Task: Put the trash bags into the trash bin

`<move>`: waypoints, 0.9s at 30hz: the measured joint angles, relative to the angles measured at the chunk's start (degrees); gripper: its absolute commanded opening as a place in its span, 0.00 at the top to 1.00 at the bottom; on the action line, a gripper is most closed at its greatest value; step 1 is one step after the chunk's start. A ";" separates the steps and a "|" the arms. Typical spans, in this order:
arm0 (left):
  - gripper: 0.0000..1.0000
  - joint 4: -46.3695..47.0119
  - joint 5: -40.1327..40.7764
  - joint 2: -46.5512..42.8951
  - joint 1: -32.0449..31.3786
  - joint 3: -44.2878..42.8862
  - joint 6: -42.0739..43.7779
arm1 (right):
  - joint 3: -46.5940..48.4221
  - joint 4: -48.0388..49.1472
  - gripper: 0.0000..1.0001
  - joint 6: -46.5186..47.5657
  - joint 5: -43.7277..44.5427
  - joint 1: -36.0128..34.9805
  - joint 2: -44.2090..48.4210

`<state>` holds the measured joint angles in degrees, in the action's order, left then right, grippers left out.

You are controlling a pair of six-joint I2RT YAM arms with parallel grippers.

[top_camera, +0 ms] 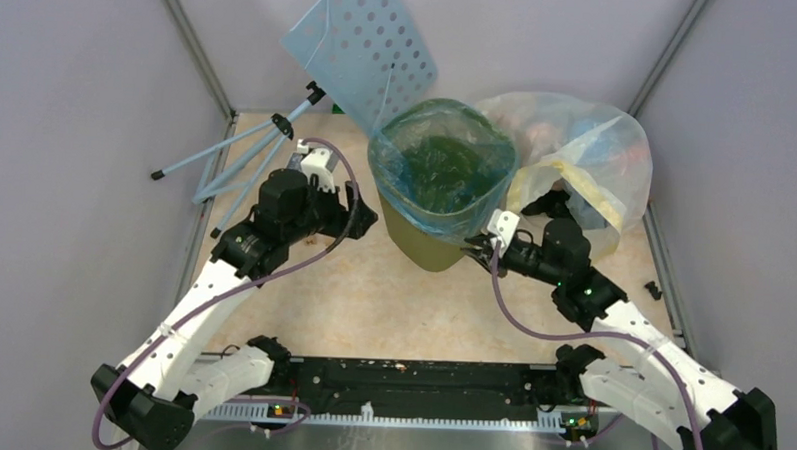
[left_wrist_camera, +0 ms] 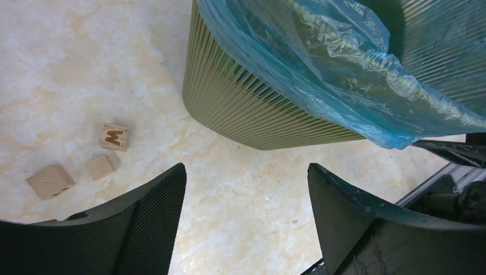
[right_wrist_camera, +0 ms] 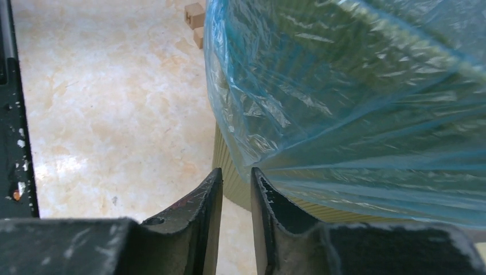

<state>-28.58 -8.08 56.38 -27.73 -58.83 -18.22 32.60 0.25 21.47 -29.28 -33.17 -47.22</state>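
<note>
**Inspector:** Location of the trash bag (top_camera: 396, 170)?

**Assistant:** Inside the trash bin (top_camera: 424, 241), just above centre of the overhead frame. Opened out, lining the interior, folded over the rim and hanging down the outer wall. Same trash bag (left_wrist_camera: 344, 74) crinkled across the upper right of the left wrist frame, and filling the right half of the right wrist frame.

**Inspector:** Condition of the bin?

**Assistant:** Upright on the table (top_camera: 372, 304). Ribbed olive wall bare below the blue hem.

**Inspector:** Left gripper (left_wrist_camera: 246, 172)?

**Assistant:** Just left of the bin in the overhead frame. Spread wide, nothing between the fingers but bare table. Clear of both bin and bag.

**Inspector:** Right gripper (right_wrist_camera: 235, 172)?

**Assistant:** At the bin's lower right corner in the overhead frame. Drawn nearly together, a narrow slit left between the fingers. Nothing visibly pinched in the slit. Bag hem just beside the tip of the right-hand finger; contact not determinable.

**Inspector:** Other items?

**Assistant:** Three wooden blocks (left_wrist_camera: 113, 137) at the left of the left wrist frame, one marked M. Large clear bag (top_camera: 587, 152) of coloured items right of the bin. Perforated panel (top_camera: 366, 49) at upper centre. Blue tripod (top_camera: 247, 150) at upper left.
</note>
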 measured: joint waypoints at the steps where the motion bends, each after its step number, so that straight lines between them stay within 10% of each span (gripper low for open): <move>1: 0.16 0.98 -0.28 -0.79 0.28 1.07 -1.33 | -0.11 0.00 0.66 -0.87 0.55 -0.02 0.76; 8: 0.14 7.82 -3.50 -4.17 5.09 6.01 -9.11 | -5.42 3.76 0.21 -15.91 9.14 -0.09 12.41; 16: 0.10 18.23 -15.10 -5.07 18.80 13.20 -20.59 | -7.85 -1.64 0.17 -44.35 27.87 -0.07 22.60; 27: 0.09 35.01 -24.13 -3.72 19.61 20.48 -37.57 | -7.37 -7.13 0.15 -69.90 35.98 -0.09 18.84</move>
<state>6.44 -32.21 52.66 -8.12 -38.35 -55.79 25.23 -6.87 -48.42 6.70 -33.26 -28.38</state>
